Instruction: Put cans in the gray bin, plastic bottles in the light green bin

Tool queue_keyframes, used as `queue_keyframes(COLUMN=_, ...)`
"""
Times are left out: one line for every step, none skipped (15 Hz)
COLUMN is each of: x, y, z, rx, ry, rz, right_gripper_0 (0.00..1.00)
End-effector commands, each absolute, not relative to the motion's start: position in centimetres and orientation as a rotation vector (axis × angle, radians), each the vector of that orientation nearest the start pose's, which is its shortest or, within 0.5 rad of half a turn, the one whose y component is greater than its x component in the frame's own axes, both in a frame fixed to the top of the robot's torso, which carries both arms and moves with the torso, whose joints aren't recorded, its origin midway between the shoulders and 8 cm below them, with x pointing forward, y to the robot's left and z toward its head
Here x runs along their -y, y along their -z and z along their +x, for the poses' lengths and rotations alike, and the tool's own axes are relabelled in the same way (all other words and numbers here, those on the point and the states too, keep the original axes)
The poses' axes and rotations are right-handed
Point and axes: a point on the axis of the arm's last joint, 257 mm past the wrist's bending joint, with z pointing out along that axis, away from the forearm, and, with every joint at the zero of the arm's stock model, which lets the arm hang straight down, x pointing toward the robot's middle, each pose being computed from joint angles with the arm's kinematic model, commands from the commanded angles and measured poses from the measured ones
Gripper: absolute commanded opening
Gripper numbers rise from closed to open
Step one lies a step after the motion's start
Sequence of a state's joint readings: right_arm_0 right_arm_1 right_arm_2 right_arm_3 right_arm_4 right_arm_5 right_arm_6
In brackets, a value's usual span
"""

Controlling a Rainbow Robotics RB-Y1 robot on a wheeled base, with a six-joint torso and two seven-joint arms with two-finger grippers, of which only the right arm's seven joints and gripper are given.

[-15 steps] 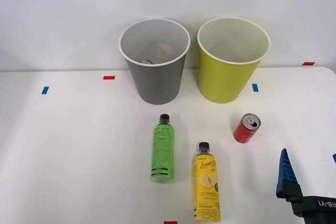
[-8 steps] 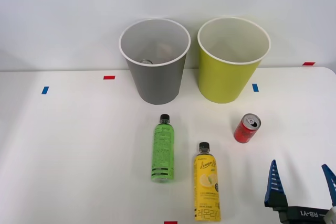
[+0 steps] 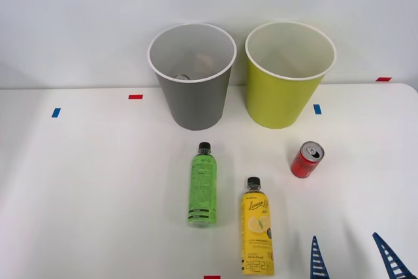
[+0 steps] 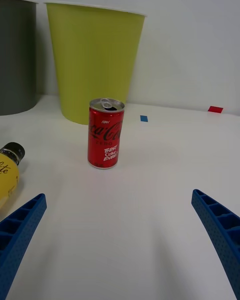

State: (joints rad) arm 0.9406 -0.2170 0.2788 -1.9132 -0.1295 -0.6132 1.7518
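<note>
A red can (image 3: 307, 160) (image 4: 105, 133) stands upright on the white table, in front of the light green bin (image 3: 289, 73) (image 4: 94, 60). The gray bin (image 3: 192, 74) (image 4: 16, 55) stands to the left of that bin, and a can top (image 3: 182, 77) shows inside it. A green bottle (image 3: 203, 185) and a yellow lemon bottle (image 3: 257, 235) (image 4: 7, 172) lie on the table with their black caps toward the bins. My right gripper (image 3: 353, 258) (image 4: 120, 240) is open at the table's near right edge, short of the red can, with nothing between its blue fingers (image 4: 220, 226).
Small red tape marks (image 3: 135, 97) and blue tape marks (image 3: 56, 112) dot the table (image 3: 98, 181). A white wall stands right behind the bins.
My right gripper has drawn back toward the near edge and sunk lower in the front view, so just its fingertips remain. The can, bottles and bins have not moved.
</note>
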Motion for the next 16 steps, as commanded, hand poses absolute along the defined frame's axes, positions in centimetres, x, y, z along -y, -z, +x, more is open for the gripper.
queue_keyframes(x=23.8, y=28.4, z=23.7, rx=-1.540, ry=0.110, rz=-0.054, right_gripper_0=1.00)
queue_keyframes(x=23.8, y=28.3, z=23.3, rx=-1.538, ry=0.112, rz=-0.043, right_gripper_0=1.00)
queue_keyframes(x=23.6, y=28.3, z=23.1, rx=-1.537, ry=0.111, rz=-0.034, right_gripper_0=1.00)
queue_keyframes(x=23.5, y=28.3, z=22.9, rx=-1.540, ry=0.109, rz=-0.022, right_gripper_0=1.00)
queue_keyframes(x=23.4, y=28.3, z=22.9, rx=-1.539, ry=0.108, rz=-0.008, right_gripper_0=1.00)
queue_keyframes(x=23.4, y=28.2, z=22.9, rx=-1.536, ry=0.110, rz=-0.004, right_gripper_0=1.00)
queue_keyframes(x=23.6, y=27.9, z=23.0, rx=-1.523, ry=0.115, rz=0.003, right_gripper_0=1.00)
queue_keyframes(x=23.9, y=27.8, z=22.9, rx=-1.520, ry=0.122, rz=0.004, right_gripper_0=1.00)
queue_keyframes(x=24.1, y=27.8, z=23.0, rx=-1.517, ry=0.127, rz=0.003, right_gripper_0=1.00)
queue_keyframes(x=24.4, y=27.7, z=23.1, rx=-1.515, ry=0.134, rz=0.001, right_gripper_0=1.00)
queue_keyframes(x=24.5, y=27.7, z=23.1, rx=-1.513, ry=0.137, rz=-0.002, right_gripper_0=1.00)
queue_keyframes(x=24.5, y=27.7, z=23.1, rx=-1.513, ry=0.137, rz=-0.002, right_gripper_0=1.00)
queue_keyframes(x=24.5, y=27.7, z=23.1, rx=-1.513, ry=0.137, rz=-0.002, right_gripper_0=1.00)
queue_keyframes(x=24.5, y=27.7, z=23.1, rx=-1.513, ry=0.137, rz=-0.002, right_gripper_0=1.00)
queue_keyframes(x=24.5, y=27.7, z=23.1, rx=-1.513, ry=0.137, rz=-0.002, right_gripper_0=1.00)
queue_keyframes(x=24.5, y=27.7, z=23.1, rx=-1.513, ry=0.137, rz=-0.002, right_gripper_0=1.00)
